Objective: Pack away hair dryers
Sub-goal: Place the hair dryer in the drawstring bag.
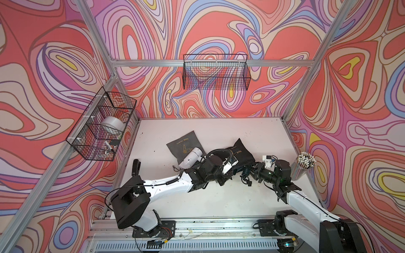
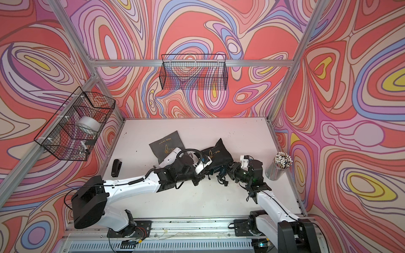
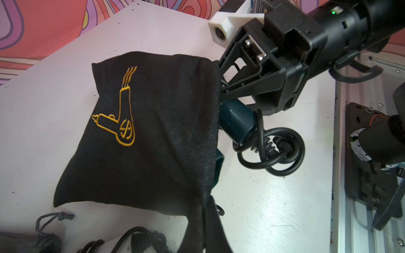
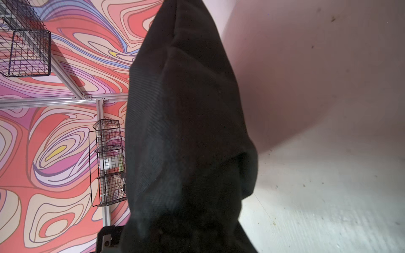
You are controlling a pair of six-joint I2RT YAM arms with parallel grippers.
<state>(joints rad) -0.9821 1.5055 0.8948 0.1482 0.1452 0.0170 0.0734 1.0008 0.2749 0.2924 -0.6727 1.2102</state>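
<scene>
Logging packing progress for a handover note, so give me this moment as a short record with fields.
dark teal hair dryer: partly inside black fabric pouch with gold embroidery; handle end and coiled black cord outside
glossy white hair dryer: unpacked, lying partly over flat grey fabric pouch
left gripper: shut on black pouch's mouth edge
right gripper: at pouch mouth, grip unclear

White table (image 1: 219, 197), grey pouch (image 1: 182, 142), black pouch (image 1: 243, 151), stapler (image 1: 136, 167)
</scene>
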